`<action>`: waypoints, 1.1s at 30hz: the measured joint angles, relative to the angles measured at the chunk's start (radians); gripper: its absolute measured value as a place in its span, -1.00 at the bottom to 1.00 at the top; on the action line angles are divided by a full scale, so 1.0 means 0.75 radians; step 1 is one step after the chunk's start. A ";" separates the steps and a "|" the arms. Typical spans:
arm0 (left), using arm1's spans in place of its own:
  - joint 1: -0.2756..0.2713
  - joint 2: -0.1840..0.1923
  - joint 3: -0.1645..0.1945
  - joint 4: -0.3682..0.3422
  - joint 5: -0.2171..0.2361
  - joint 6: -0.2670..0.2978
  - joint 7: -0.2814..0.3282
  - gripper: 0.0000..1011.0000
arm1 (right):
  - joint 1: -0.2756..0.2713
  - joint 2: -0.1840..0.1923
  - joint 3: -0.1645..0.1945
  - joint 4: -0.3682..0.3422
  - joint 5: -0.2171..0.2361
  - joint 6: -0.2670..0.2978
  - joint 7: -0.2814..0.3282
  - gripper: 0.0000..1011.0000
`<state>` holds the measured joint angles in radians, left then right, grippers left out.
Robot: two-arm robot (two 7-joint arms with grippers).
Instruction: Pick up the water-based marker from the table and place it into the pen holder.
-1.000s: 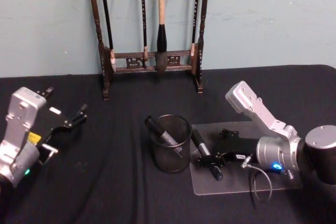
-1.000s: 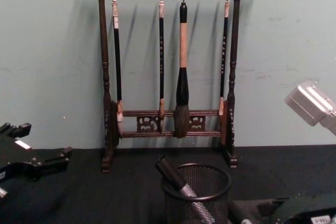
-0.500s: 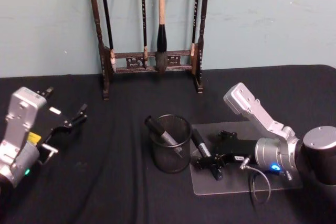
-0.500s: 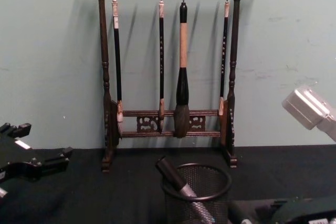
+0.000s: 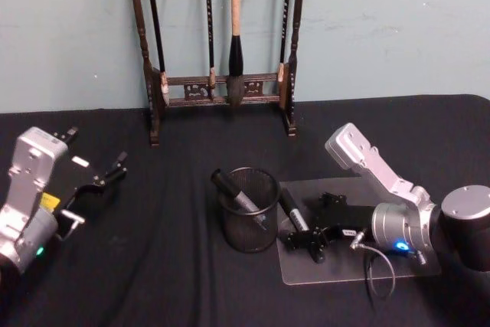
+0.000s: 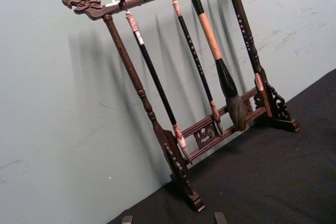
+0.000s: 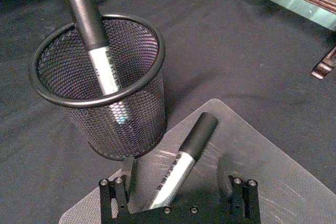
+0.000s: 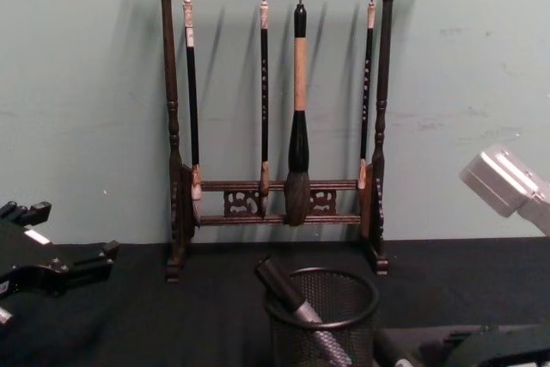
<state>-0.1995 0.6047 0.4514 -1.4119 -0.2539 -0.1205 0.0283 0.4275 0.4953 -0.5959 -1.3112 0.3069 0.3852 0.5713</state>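
We've got the water-based marker (image 5: pixel 294 220) lying flat on the clear sheet (image 5: pixel 360 266), just to the right of the pen holder (image 5: pixel 245 235). Its long axis runs on a diagonal. The black cap end points away from us and a touch left, toward the holder's base. The silver barrel runs back toward the robot and rightward.

The right gripper (image 5: pixel 310 226) is low over the sheet with its fingers spread wide. In the right wrist view, one finger (image 7: pixel 114 191) stands on either side of the barrel (image 7: pixel 176 169), and neither touches it. Nothing is held.

Inside the holder (image 7: pixel 121 124) a second marker (image 7: pixel 94 35) leans against the rim, cap up.

The left gripper (image 5: pixel 99 181) hangs over the black table (image 5: pixel 168 266), well apart on the left side. Its fingers are parted and it carries nothing. The brush rack (image 5: pixel 222 86) stands at the back against the wall.
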 joint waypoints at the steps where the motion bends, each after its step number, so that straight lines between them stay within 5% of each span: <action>1: 0.000 0.000 0.000 0.000 0.000 0.000 0.000 0.98 | -0.001 0.000 0.000 0.000 -0.001 0.000 0.000 0.98; 23: 0.000 0.000 0.000 0.000 0.000 0.000 0.000 0.98 | -0.008 0.000 0.002 -0.008 -0.010 -0.003 -0.006 0.97; 33: 0.000 0.000 0.000 0.000 0.000 0.000 0.000 0.98 | -0.008 0.000 0.002 -0.008 -0.008 -0.003 -0.006 0.39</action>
<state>-0.1995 0.6047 0.4514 -1.4120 -0.2539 -0.1205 0.0283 0.4218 0.4954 -0.5946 -1.3175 0.3008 0.3830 0.5670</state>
